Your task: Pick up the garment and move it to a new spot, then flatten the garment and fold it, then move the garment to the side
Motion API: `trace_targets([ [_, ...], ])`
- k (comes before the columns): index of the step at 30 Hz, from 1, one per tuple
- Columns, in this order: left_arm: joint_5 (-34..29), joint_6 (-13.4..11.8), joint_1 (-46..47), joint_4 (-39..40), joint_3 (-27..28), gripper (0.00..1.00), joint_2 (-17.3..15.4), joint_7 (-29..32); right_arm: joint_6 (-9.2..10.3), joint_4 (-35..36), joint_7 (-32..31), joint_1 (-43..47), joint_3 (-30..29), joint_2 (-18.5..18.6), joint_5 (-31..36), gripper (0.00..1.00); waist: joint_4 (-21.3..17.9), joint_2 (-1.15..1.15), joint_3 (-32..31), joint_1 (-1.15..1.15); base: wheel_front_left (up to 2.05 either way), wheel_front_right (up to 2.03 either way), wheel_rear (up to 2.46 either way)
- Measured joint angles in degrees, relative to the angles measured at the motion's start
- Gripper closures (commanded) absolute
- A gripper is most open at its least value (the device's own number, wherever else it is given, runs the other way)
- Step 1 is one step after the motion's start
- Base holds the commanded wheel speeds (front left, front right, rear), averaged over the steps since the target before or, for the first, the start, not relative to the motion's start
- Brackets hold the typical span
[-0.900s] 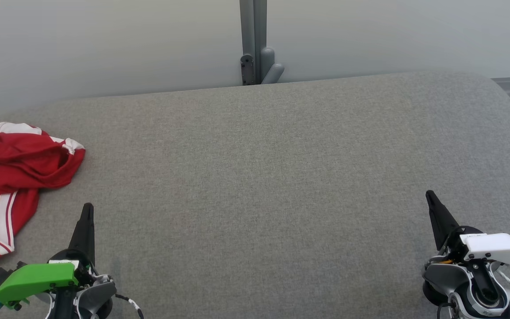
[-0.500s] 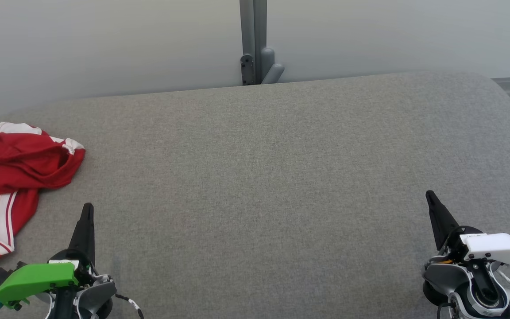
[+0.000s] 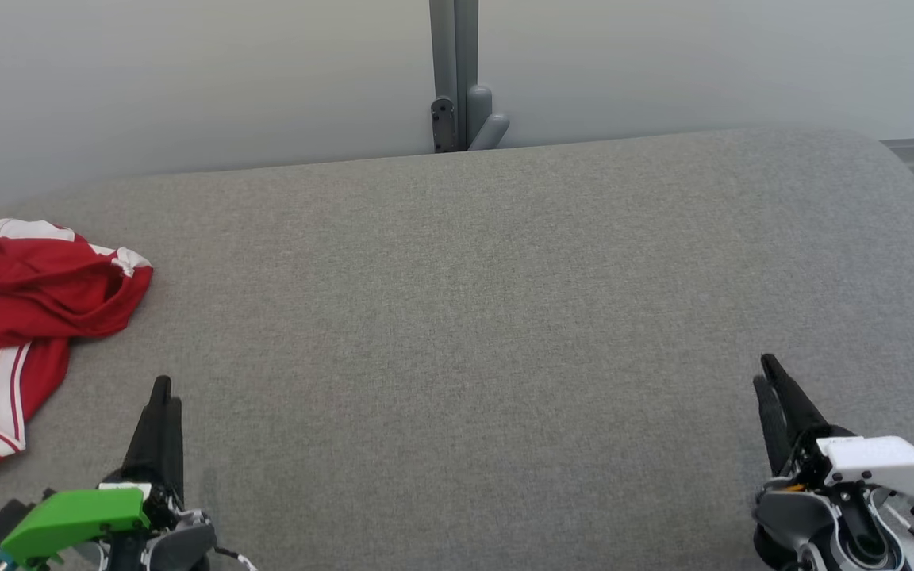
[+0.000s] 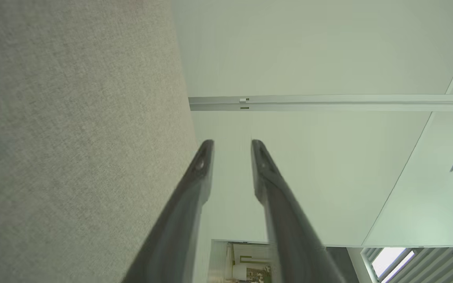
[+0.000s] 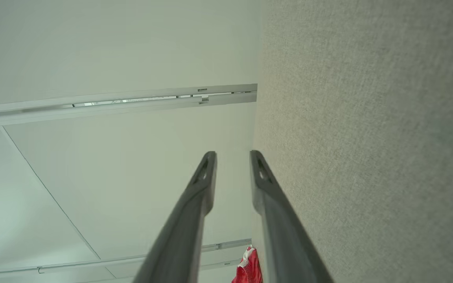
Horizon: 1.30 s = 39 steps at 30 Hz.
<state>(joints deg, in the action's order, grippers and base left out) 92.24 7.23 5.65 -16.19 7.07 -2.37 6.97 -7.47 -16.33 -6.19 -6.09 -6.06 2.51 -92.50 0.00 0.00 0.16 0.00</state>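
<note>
Red garment (image 3: 28, 293) runs near-to-far; left hand (image 3: 163, 388) and right hand (image 3: 763, 371) both slightly apart

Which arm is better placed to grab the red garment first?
Left, probably. The left gripper, open, is close to the red garment bunched at the left edge of the grey surface; the right gripper, also open, sits at its right side.

Your left claw (image 3: 162, 386) sits low on your left, your right claw (image 3: 764, 371) low on your right. Both point forward, fingers narrowly parted and empty.
</note>
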Motion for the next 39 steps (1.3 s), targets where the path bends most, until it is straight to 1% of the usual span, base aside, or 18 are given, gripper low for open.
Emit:
trace_targets([
  [3, 0.0, -0.01, -1.35, -1.02, -0.26, 0.0, 0.24, -0.07, 0.01, -0.97, 0.09, 1.44, 0.21, -0.35, -0.03, 0.0, -0.01, 0.0, 0.0, 0.0, 0.0, 0.0, 0.0],
  [10, 0.0, -0.01, -1.55, -0.04, -1.8, 0.0, 0.25, -1.59, 0.01, -0.45, 1.93, 1.5, 1.97, -0.35, 0.07, 0.0, 0.02, 0.0, -0.04, 0.0, 0.0, 0.0, 0.0],
  [16, -1.19, -0.01, -1.66, 0.47, -3.55, 0.0, 0.07, -3.5, 0.01, 0.08, 3.8, 1.49, 4.06, -0.01, 2.7, 0.0, 0.06, 0.0, -0.05, 0.0, 0.0, 0.0, 0.0],
  [21, -6.61, -0.01, -1.67, 0.66, -5.27, 0.0, -0.71, -5.25, 0.01, 1.57, 4.9, 1.48, 4.72, 0.23, 8.15, 0.0, 0.12, 0.0, 0.0, 0.0, 0.0, 0.0, 0.0],
  [32, -21.0, -0.01, -1.91, 3.91, -5.2, 0.0, -0.13, -7.72, 0.01, 4.79, 7.43, 1.77, 5.57, 0.08, 21.05, 0.0, 0.38, 0.0, 0.14, 0.0, 0.0, 0.0, 0.0],
  [36, -25.18, -0.01, -2.48, 4.94, -5.2, 0.0, -0.04, -8.67, 0.01, 5.34, 8.36, 1.97, 6.14, 0.08, 25.71, 0.0, 0.48, 0.0, 0.12, 0.0, 0.0, 0.0, 0.0],
  [37, -25.18, -0.01, -2.48, 4.94, -5.2, 0.0, -0.04, -8.67, 0.01, 5.34, 8.36, 1.97, 6.14, 0.08, 25.71, 0.0, 0.48, 0.0, 0.12, 0.0, 0.0, 0.0, 0.0],
  [39, -26.87, -0.01, -2.63, 5.46, -5.22, 0.0, -0.03, -9.15, 0.01, 5.64, 8.69, 2.02, 6.28, 0.08, 28.13, 0.0, 0.54, 0.0, 0.1, 0.0, 0.0, 0.0, 0.0],
])
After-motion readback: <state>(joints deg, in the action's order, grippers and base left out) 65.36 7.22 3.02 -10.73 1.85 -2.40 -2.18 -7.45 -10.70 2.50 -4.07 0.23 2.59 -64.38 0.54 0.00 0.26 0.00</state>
